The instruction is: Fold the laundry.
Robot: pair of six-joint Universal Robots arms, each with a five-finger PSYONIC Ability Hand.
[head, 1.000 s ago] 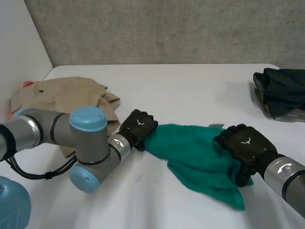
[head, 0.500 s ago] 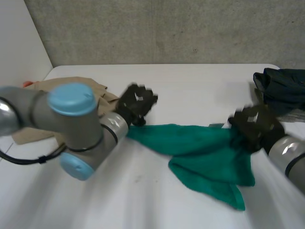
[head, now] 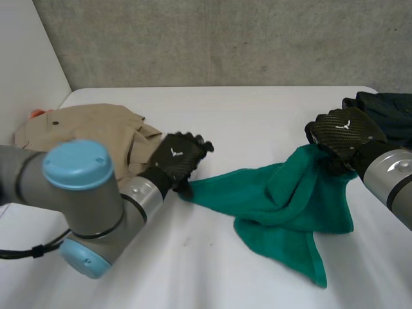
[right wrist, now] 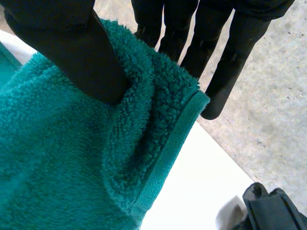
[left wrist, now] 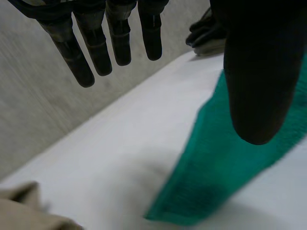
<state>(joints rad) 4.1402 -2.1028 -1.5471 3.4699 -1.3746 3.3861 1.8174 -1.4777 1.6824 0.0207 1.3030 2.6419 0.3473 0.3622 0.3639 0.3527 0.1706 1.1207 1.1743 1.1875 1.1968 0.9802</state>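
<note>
On the table [head: 244, 116]: towel [head: 283, 206] pinched at one end only

Across the middle of the white table the green towel lies rumpled, one end raised off the surface. The right hand [head: 344, 132] holds that raised end by its hemmed edge: in the right wrist view its thumb [right wrist: 81, 52] presses the pile against straight fingers [right wrist: 225, 72]. The left hand [head: 175, 161] sits over the towel's other end, by a corner that rests flat. In the left wrist view its fingers [left wrist: 76, 52] are straight and slightly spread, well apart from the thumb [left wrist: 261, 72], pinching nothing. A tan garment [head: 90, 132] lies just behind the left hand, a dark garment [head: 389, 109] behind the right.
</note>
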